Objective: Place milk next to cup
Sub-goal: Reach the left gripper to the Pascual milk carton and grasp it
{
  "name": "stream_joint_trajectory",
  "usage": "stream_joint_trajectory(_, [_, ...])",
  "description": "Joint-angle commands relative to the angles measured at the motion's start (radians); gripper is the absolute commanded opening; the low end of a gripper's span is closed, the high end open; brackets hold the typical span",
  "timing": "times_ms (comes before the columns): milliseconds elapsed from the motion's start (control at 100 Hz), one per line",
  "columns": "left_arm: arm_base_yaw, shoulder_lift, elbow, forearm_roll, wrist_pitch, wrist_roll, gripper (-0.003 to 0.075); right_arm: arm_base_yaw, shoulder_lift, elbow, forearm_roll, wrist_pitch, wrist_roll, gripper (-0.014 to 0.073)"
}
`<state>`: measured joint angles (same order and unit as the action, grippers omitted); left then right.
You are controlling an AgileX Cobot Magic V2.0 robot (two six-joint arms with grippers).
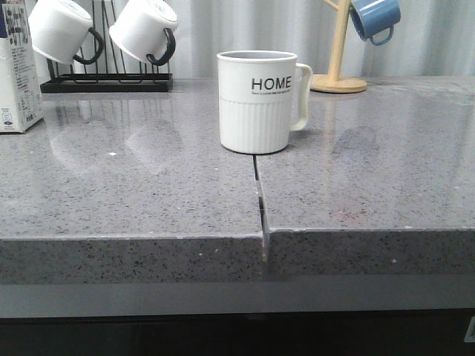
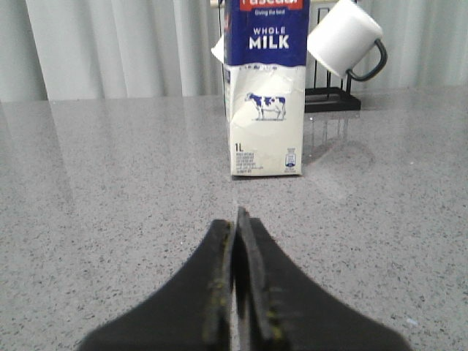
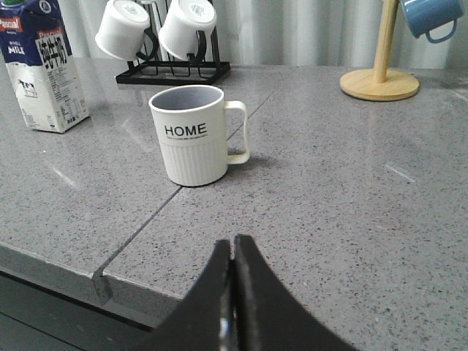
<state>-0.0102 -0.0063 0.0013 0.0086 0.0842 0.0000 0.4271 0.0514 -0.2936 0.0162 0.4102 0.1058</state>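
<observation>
Closed left hand and right hand hold nothing; white, blue-topped milk stands upright.

Count: one milk carton, one HOME cup, two white black-handled mugs, one blue mug, my two grippers.

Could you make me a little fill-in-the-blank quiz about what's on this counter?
1. The word printed on the cup is ____.
2. The animal pictured on the milk carton is a ____.
3. The mug hanging on the wooden stand is coloured ____.
4. The left pincer is ____, holding nothing.

Missing words: HOME; cow; blue; shut
</observation>
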Motion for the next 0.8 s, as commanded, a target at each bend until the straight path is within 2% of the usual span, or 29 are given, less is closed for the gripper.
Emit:
stream_joint_trajectory(0, [0.002, -0.031, 0.002, -0.009, -0.092, -0.008, -0.0021, -0.002, -0.007, -0.023, -0.004, -0.076, -0.004, -0.0069])
stream_joint_trajectory(140, [0.002, -0.021, -0.076, -0.009, -0.061, -0.008, -0.0021, -0.002, -0.006, -0.023, -0.004, -0.074, -0.004, -0.0069])
stream_joint_trajectory(240, [0.002, 0.020, -0.150, -0.009, 0.033, -0.008, -0.0021, -0.002, -0.006, -0.023, -0.004, -0.074, -0.004, -0.0069])
stream_joint_trajectory(330, [0.002, 0.085, -0.213, -0.009, 0.091, -0.008, -0.0021, -0.002, -0.006, -0.023, -0.004, -0.074, -0.004, -0.0069])
stream_joint_trajectory(500, [0.002, 0.252, -0.302, 0.037, 0.116, -0.008, -0.0018, -0.002, -0.006, -0.023, -0.004, -0.074, -0.004, -0.0069])
stream_joint_trajectory(550, [0.002, 0.307, -0.338, 0.047, 0.132, -0.008, 0.0003, -0.002, -0.006, -0.023, -0.004, -0.074, -0.004, -0.0069])
stream_joint_trajectory(660, [0.002, 0.428, -0.397, 0.048, 0.126, -0.008, 0.0170, -0.002, -0.006, -0.023, -0.004, -0.074, -0.004, -0.0069])
stream_joint_trajectory(690, [0.002, 0.456, -0.412, 0.048, 0.113, -0.008, 0.0238, -0.002, -0.006, -0.023, -0.004, -0.074, -0.004, -0.0069])
stream_joint_trajectory(700, [0.002, 0.475, -0.418, 0.048, 0.103, -0.008, 0.0295, -0.002, -0.006, -0.023, -0.004, -0.074, -0.004, -0.0069])
stream_joint_trajectory(710, [0.002, 0.475, -0.418, 0.048, 0.098, -0.008, 0.0295, -0.002, -0.006, -0.023, -0.004, -0.074, -0.004, -0.0069])
stream_joint_trajectory(790, [0.002, 0.552, -0.437, 0.048, 0.010, -0.008, 0.0543, -0.002, -0.006, -0.023, -0.004, -0.073, -0.004, -0.0069])
